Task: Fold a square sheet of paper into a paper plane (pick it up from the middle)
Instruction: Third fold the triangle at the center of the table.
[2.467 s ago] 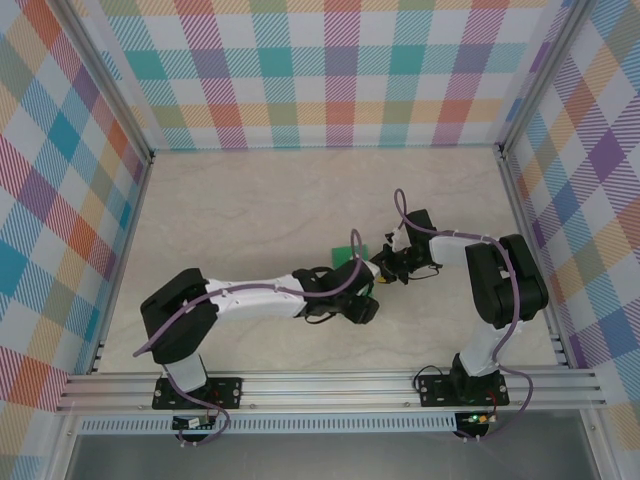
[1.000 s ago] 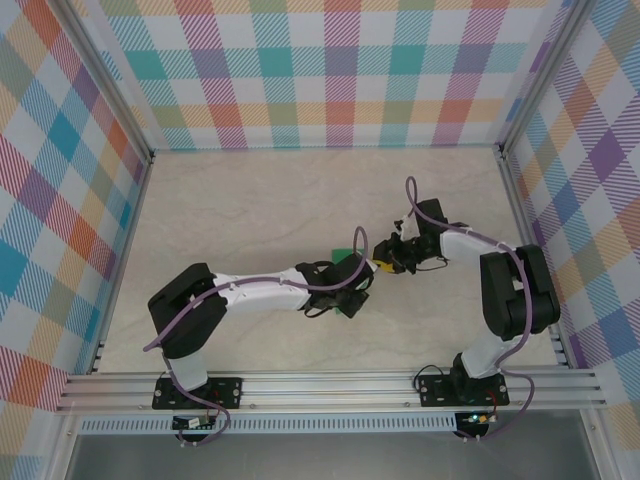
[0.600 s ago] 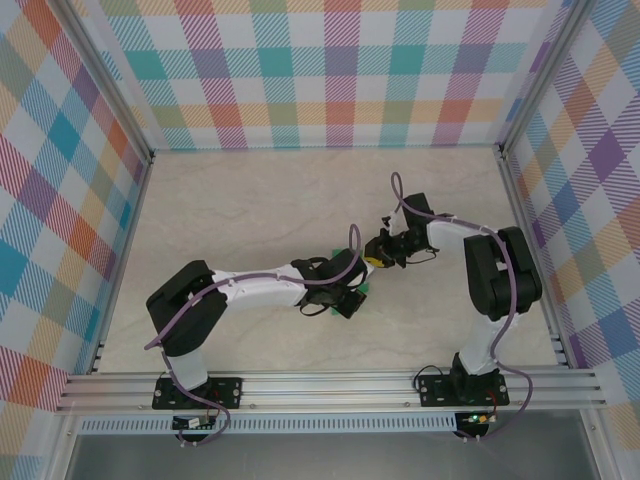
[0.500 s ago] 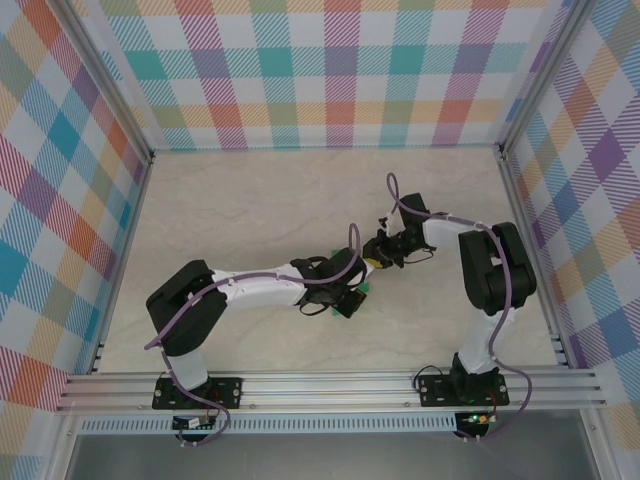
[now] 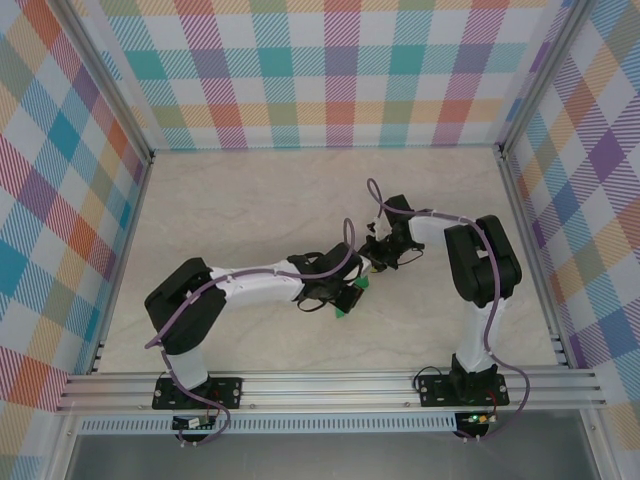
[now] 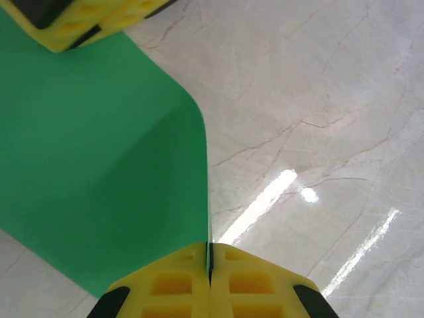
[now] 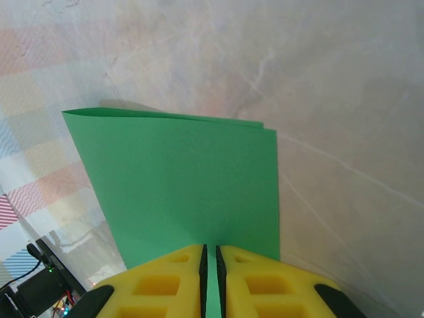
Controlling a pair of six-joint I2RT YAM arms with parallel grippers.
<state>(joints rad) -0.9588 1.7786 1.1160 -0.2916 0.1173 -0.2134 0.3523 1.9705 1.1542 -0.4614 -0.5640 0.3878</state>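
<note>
Square sheet of paper (image 5: 342,309), bright green, hangs just right of the middle of the table (image 5: 230,200), pinched by the left gripper. At the far left, bare marble runs wide and free up to the plaid wall (image 5: 60,200). The left arm (image 5: 250,283) lies stretched rightward across the near half. The left gripper (image 6: 209,255) has its yellow fingers pressed together on one edge of the sheet. In its wrist camera the paper bows away from that grip in a soft curve, with one rounded corner. Just to the right and close beside it, the right gripper (image 7: 211,255) is slightly open over the sheet. From its camera the sheet stands doubled, its two far edges slightly out of line and its corners sharp. The right arm (image 5: 470,265) arcs back from there. Open table lies behind the grippers and to the right, up to the right wall's frame (image 5: 520,220).
</note>
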